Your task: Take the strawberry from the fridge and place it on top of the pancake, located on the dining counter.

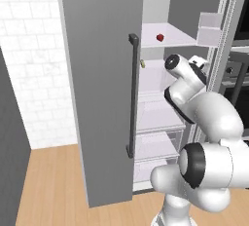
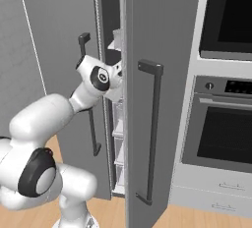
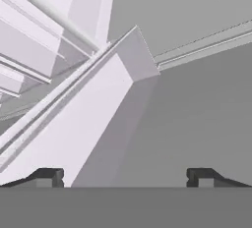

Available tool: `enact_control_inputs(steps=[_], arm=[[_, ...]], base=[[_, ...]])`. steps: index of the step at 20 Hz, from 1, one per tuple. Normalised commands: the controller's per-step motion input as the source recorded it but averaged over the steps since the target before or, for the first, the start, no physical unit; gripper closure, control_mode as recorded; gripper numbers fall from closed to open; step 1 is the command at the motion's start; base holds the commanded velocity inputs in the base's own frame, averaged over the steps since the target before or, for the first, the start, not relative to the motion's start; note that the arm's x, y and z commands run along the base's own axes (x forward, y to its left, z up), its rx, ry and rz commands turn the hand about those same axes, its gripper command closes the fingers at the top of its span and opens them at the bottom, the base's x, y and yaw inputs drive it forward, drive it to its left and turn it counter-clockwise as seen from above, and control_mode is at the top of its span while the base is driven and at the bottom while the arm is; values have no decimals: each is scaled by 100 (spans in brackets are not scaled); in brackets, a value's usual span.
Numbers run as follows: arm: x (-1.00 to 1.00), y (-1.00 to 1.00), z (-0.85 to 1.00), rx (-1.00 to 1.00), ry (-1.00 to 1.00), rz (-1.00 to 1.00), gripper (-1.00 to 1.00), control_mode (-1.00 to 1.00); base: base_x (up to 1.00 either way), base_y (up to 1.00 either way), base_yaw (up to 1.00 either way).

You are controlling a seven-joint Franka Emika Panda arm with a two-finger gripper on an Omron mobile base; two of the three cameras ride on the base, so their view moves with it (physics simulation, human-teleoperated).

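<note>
The fridge (image 1: pixel 102 88) stands with only the right grey door swung open, showing white shelves and clear drawers. The strawberry (image 1: pixel 160 37), tiny and red, sits on an upper white shelf (image 1: pixel 180 37). My arm reaches into the fridge, its hand (image 1: pixel 198 71) below and to the right of the berry, one shelf lower. In the hand view my gripper (image 3: pixel 124 178) is open, fingertips (image 3: pixel 47 177) far apart with nothing between them, facing a white shelf edge and the grey inner wall. The pancake and the dining counter are out of view.
A small yellowish item (image 1: pixel 142 63) lies at the left end of the lower shelf. The left door's dark bar handle (image 1: pixel 132 96) is close to the arm. The right door (image 2: pixel 162 99) stands beside the dark-glass oven stack (image 2: pixel 226 74). A white door bin (image 1: pixel 210 29) hangs at upper right.
</note>
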Motion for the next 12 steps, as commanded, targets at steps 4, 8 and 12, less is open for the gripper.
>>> enact_control_inputs(steps=[4,8,12], arm=[[-59,-100,0,0,-5,-10,-100,-100],[-60,-100,0,0,-11,-9,-100,-100],[-7,-100,0,0,-1,-8,-100,-100]], base=[[0,0,0],[0,0,0],[0,0,0]])
